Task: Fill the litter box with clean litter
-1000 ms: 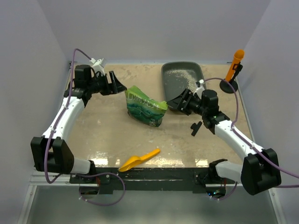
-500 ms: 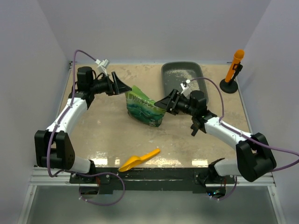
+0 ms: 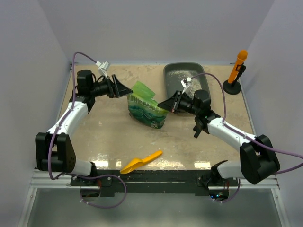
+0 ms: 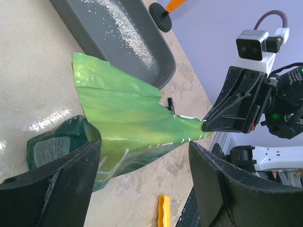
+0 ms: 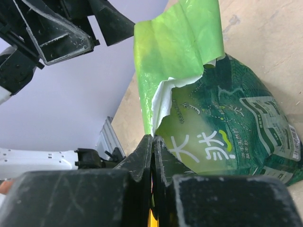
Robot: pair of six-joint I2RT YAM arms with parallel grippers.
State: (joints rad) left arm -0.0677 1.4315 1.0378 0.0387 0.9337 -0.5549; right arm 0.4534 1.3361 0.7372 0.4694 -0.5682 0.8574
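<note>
Already the litter box (image 3: 185, 75) holds scattered clean litter (image 3: 180, 72); right hand (image 3: 165, 105) pinches the green bag (image 3: 147, 109), left hand (image 3: 124, 88) spread.

Plain pale lilac-grey walls (image 3: 156, 28) on three sides, beige mottled tabletop (image 3: 113, 137), glare patches near front edge, possibly overhead lighting

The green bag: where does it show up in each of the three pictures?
Top external: green bag mid-table, between both arms.
Left wrist: centre, in front of the litter box.
Right wrist: fills the right side.
Shared landmark: the right pincer pinching the bag's torn edge.
</note>
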